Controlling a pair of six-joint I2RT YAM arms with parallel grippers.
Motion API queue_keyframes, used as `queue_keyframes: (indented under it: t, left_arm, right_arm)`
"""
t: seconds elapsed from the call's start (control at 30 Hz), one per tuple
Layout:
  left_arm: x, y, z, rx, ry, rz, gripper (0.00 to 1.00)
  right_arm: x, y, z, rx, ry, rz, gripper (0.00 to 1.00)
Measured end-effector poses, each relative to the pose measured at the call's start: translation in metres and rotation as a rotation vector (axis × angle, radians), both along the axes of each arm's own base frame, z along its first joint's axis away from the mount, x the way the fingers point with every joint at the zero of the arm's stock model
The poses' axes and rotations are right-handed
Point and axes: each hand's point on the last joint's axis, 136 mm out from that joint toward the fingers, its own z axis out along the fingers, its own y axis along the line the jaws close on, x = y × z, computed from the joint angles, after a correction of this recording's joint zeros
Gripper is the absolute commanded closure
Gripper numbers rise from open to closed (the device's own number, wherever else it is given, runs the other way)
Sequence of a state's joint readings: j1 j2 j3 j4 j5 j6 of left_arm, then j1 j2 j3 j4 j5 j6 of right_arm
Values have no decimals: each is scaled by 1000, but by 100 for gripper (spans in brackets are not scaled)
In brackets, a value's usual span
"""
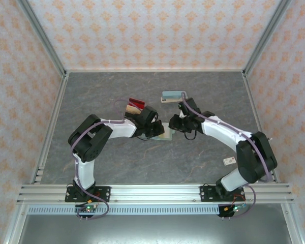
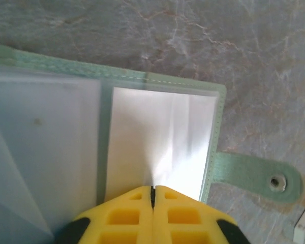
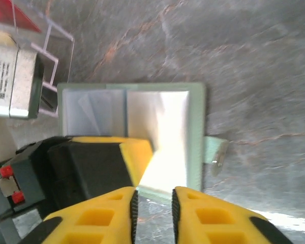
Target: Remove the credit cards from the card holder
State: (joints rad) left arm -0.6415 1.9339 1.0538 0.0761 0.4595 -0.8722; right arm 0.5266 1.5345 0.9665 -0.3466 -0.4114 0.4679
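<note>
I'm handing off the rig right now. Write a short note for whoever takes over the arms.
Left hand: shut, tips over the middle of the card holder's right-hand panel.
Right hand: narrowly open above the holder's right edge, nothing seen between its fingers.
The holder lies open mid-table.
Done: red card and tan card are out, behind the left hand.
Left: the visible sleeves look empty; check the others.

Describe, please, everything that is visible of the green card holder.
The card holder is a soft-looking sage-green wallet with stitched edges, lying open on the grey table. Inside are clear plastic sleeves over pale panels. A green strap with a metal snap sticks out from one side. The left gripper, jaws shut, is over the middle of its right-hand sleeve.
</note>
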Motion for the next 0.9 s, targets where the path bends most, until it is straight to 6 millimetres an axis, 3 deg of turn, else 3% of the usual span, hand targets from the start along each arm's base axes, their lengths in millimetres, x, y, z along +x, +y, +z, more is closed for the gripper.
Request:
queue_keyframes:
  t: [0.17,0.43,0.57,0.7,0.9]
  left_arm:
    - [0,1,-1,5,-4,-6,100]
    - [-4,3,2,6,-3,-5,100]
    - [-9,7,15,7,-3,-5,100]
    - [-12,20,38,26,-9,16,85]
    - [-5,63,52,110,-4,97,59]
  right_arm:
    - [6,14,-23,-39,59,-12,95]
    - [14,14,-60,-94,141,-54,96]
    - [20,19,-66,-96,150,-47,95]
    - [21,19,-67,-116,134,-15,92]
    - [17,12,-69,-164,76,72,91]
